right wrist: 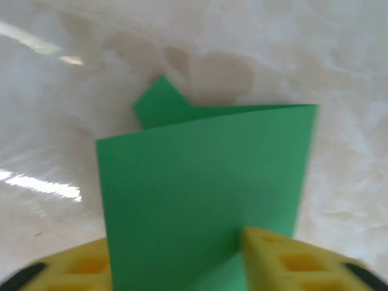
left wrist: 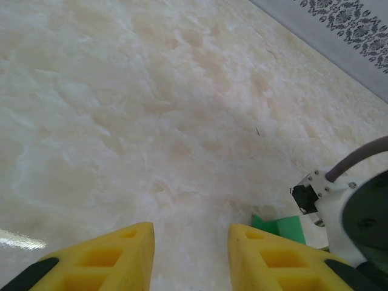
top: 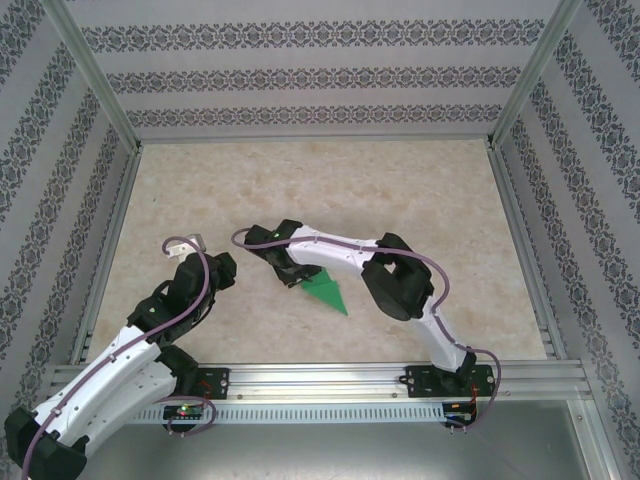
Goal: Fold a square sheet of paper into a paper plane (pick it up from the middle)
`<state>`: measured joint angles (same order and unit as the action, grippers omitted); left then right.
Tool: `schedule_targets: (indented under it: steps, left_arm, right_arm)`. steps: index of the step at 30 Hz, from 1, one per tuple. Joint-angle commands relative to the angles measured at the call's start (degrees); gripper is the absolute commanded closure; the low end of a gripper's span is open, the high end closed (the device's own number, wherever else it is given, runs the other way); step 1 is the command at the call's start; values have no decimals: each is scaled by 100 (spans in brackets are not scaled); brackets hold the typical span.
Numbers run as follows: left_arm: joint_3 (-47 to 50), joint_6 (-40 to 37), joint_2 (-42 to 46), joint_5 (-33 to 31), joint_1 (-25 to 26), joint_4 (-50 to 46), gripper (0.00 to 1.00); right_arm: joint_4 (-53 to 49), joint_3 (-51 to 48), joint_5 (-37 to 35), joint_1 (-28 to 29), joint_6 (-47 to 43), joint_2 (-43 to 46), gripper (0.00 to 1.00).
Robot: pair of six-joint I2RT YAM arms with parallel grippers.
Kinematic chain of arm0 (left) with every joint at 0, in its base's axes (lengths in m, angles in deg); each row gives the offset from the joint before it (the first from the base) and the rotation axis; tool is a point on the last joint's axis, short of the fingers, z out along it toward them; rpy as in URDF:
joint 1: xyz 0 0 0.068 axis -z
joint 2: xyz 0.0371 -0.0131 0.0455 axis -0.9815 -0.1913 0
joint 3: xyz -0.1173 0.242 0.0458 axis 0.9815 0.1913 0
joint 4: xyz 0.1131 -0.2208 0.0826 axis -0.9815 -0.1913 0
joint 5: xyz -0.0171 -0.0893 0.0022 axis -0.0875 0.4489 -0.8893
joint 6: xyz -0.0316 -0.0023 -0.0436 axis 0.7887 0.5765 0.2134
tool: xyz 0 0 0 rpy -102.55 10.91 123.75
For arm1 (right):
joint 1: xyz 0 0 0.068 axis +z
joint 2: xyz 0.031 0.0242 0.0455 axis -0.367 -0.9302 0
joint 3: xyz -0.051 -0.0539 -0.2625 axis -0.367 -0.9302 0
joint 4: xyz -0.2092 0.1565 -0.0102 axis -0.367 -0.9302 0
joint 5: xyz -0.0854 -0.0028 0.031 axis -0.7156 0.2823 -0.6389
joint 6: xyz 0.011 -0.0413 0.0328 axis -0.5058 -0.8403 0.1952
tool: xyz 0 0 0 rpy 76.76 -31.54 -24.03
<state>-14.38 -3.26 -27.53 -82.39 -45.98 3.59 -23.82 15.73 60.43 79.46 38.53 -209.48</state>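
Note:
The bright green paper point(top: 326, 292) lies on the table in front of the arms, folded into a pointed wedge whose tip points toward the near right. My right gripper point(top: 292, 275) is at its blunt end. In the right wrist view a flap of the paper point(right wrist: 206, 176) stands up between the yellow fingers point(right wrist: 291, 260), which are spread apart; the right gripper point(right wrist: 176, 264) is open around it. My left gripper point(top: 222, 268) hovers a little to the left, apart from the paper. It point(left wrist: 191, 254) is open over bare table, with a corner of the paper point(left wrist: 280, 225) at its right.
The table point(top: 400, 190) is a pale marble-look surface, fenced by patterned walls and metal posts point(top: 95, 75). The right arm's wrist and camera point(left wrist: 339, 206) sit close to the left gripper's right side. A metal rail point(top: 330, 378) runs along the near edge.

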Motion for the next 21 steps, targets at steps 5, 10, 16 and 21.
schedule_targets:
  steps: [5,10,16,21]
  left_arm:
    - [-20,-158,-383,711,-62,241,57]
    - [-237,-268,-1272,1540,-64,613,57]
    - [-577,-408,-2455,2325,-26,974,57]
    - [-893,-453,-3299,2641,149,1186,57]
  right_arm:
    - [2330,-2178,1795,-741,167,2561,44]
    - [4130,-4374,3544,-1654,448,3928,61]
    - [4014,-5086,3847,-2029,36,4132,71]
    - [4277,-5279,4308,-2086,35,3866,80]
